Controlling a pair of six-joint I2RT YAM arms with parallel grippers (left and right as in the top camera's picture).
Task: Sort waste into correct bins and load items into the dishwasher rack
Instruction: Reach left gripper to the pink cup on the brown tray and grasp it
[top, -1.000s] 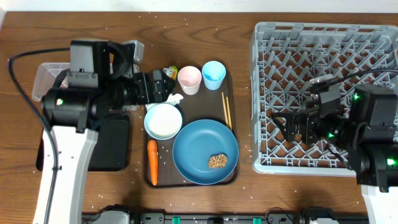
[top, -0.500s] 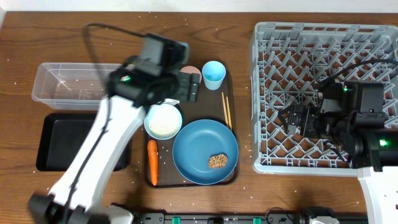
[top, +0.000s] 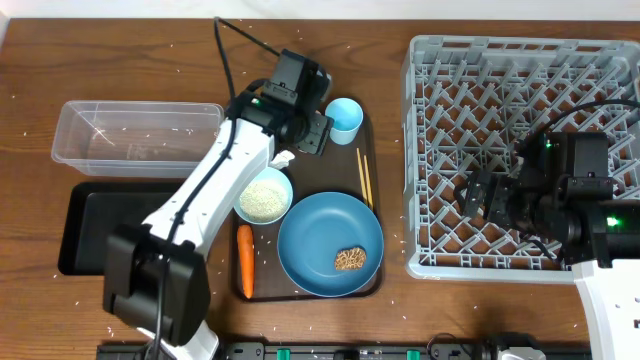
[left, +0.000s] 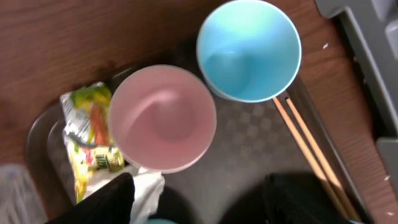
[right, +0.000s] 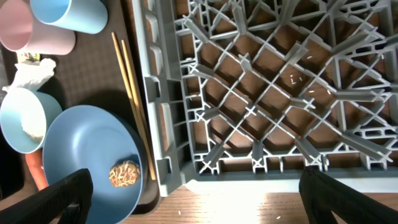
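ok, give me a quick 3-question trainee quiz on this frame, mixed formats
1. True or false: the brown food chunk sits on the blue plate.
2. Which lies nearest the dishwasher rack: A carrot, B chopsticks, C napkin?
3. Fill in: the white bowl holds ___.
Key: 1 true; 2 B; 3 rice.

Grey lattice rack (top: 450, 150) at right, clear tub (top: 130, 140) upper left above black tray (top: 88, 230), at centre blue plate (top: 315, 235) holding brown chunk (top: 350, 260), rice-filled white bowl (top: 284, 210), orange carrot (top: 245, 262), paired chopsticks (top: 364, 178), upright light blue cup (top: 345, 120) beside pink cup (left: 163, 118), yellow wrapper (left: 90, 143), crumpled napkin (left: 149, 186).
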